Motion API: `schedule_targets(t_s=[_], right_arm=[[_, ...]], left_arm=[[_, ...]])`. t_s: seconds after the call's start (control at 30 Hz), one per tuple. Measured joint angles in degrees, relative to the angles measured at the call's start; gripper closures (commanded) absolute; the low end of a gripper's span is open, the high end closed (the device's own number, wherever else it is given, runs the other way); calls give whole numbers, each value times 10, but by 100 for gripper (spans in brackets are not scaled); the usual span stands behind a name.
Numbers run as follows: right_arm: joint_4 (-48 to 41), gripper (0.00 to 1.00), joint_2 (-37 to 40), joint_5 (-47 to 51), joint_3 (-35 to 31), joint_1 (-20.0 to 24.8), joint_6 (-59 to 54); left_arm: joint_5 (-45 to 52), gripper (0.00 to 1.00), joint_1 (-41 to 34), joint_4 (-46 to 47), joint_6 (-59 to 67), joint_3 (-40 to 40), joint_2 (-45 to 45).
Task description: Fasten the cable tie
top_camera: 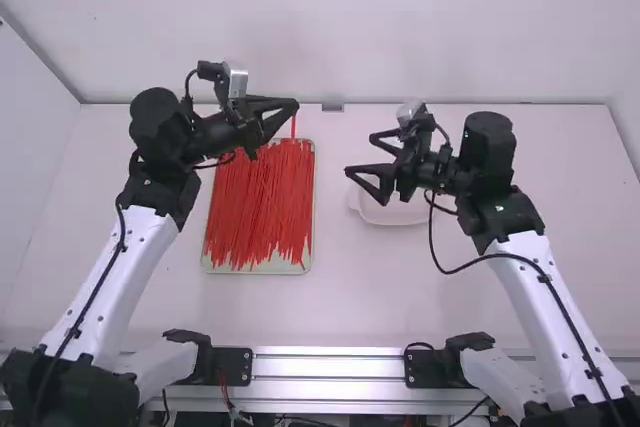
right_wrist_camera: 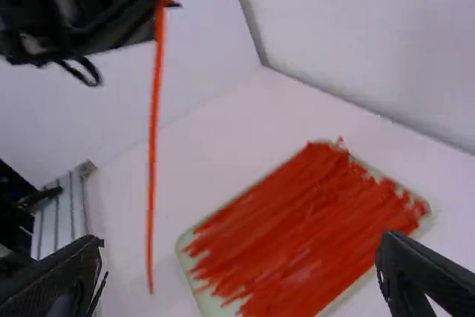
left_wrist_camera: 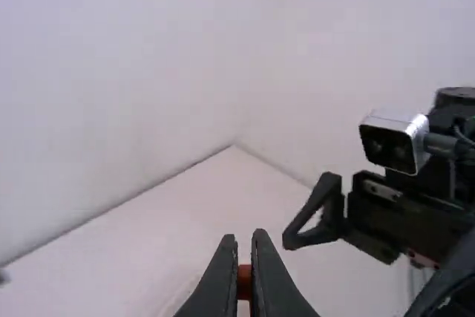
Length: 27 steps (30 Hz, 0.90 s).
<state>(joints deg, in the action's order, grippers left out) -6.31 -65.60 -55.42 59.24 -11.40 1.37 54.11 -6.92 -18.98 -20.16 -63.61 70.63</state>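
No legible text, no labels, no numbers — seemingly no signs either

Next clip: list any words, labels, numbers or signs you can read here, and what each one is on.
None can be read. The cable tie held in the left gripper, the pile of red ties on the tray, the right gripper and the table show no legible print.

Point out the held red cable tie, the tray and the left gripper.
Long red plastic cable tie (right_wrist_camera: pixel 154 131): right wrist view, mid-strap.
Pale flat tray of red ties (top_camera: pixel 255 269): high view, near rim.
Left gripper (left_wrist_camera: pixel 243 239): left wrist view, between its fingers.
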Motion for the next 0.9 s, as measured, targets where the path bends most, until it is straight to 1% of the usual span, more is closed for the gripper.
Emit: schedule_targets(t_s=[0.1, 0.2, 0.23, 0.27, 0.37, 0.47, 0.7, 0.83, 0.87, 0.9], right_arm=[[37, 2, 0, -42, 0, 12, 10], [84, 2, 0, -83, 0, 19, 29], [84, 2, 0, -83, 0, 19, 29], [103, 2, 0, -98, 0, 19, 40], [139, 2, 0, -121, 0, 18, 57], [163, 2, 0, -134, 0, 10, 67], [203, 0, -3, -143, 0, -16, 75], [225, 2, -17, -145, 0, -28, 77], [231, 4, -21, -145, 0, -29, 82], [243, 8, -27, -145, 0, -31, 91]], left_arm=[[29, 98, -1, -80, -42, 0, 20], [59, 98, -14, -193, -101, 0, 50], [59, 98, -14, -193, -101, 0, 50], [68, 98, -24, -236, -125, 0, 64], [78, 98, -41, -294, -162, 0, 85], [83, 98, -56, -322, -197, 0, 101], [89, 98, -81, -323, -222, -16, 114], [90, 98, -98, -325, -224, -36, 114], [91, 98, -100, -326, -224, -40, 114], [91, 98, -102, -326, -226, -45, 114]])
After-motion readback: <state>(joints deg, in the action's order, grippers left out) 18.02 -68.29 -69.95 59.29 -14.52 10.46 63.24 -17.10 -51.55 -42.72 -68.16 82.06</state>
